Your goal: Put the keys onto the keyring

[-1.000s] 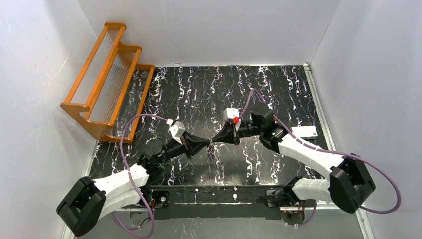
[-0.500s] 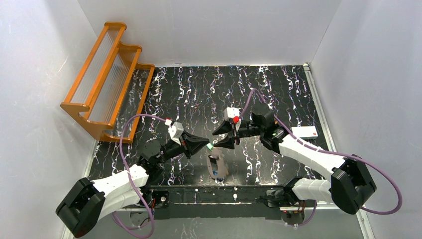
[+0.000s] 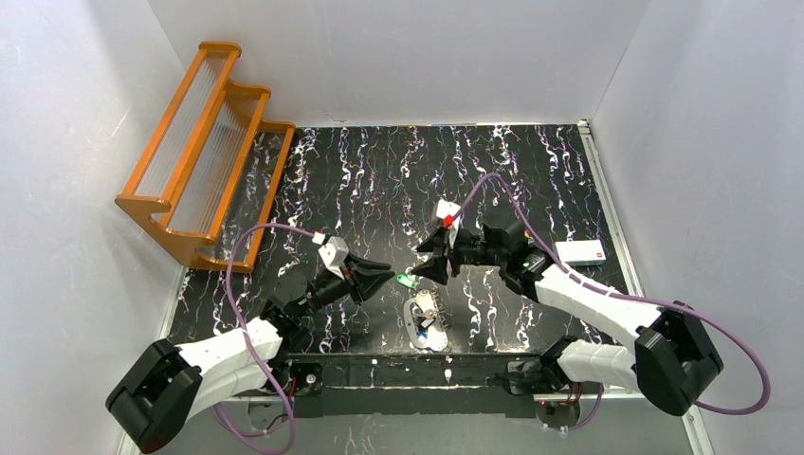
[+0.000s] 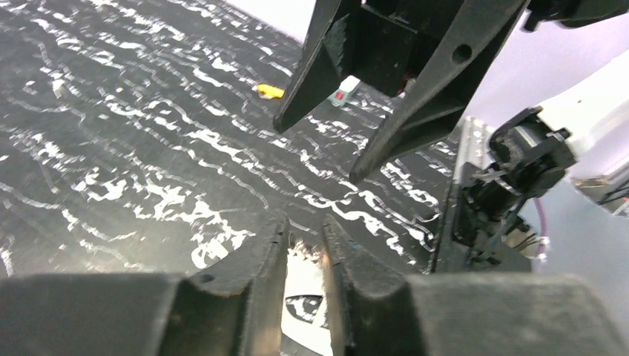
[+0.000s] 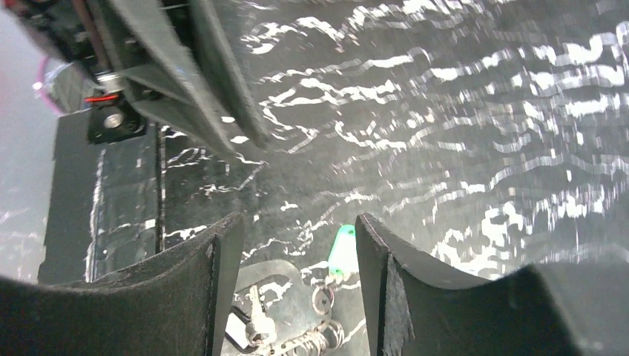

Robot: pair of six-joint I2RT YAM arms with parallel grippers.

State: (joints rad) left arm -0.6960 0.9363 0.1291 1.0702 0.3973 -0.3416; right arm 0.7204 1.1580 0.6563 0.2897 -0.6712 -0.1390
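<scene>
The grey-silver keyring [image 3: 429, 320] lies flat on the black marbled table, near the front edge between the two arms. A green-headed key [image 3: 406, 281] lies at its far end; in the right wrist view the green key [image 5: 343, 248] sits just beyond the keyring [image 5: 285, 297], by its small metal rings. My left gripper [image 3: 387, 276] hovers left of the green key with its jaws a narrow gap apart and nothing between them [image 4: 304, 222]. My right gripper [image 3: 418, 262] hangs wide open above keyring and key [image 5: 300, 222], holding nothing. A yellow key [image 4: 268, 90] lies right of the table's middle, by my right arm.
An orange wooden rack [image 3: 204, 152] leans at the back left. A small white box [image 3: 580, 251] with a red mark lies at the right side of the table. The two gripper tips face each other a short way apart. White walls close in the table.
Both grippers were shut tip to tip on the green key and keyring. The right one opened first, the keyring dropped to the table, then the left jaws parted slightly and both arms drew apart.
</scene>
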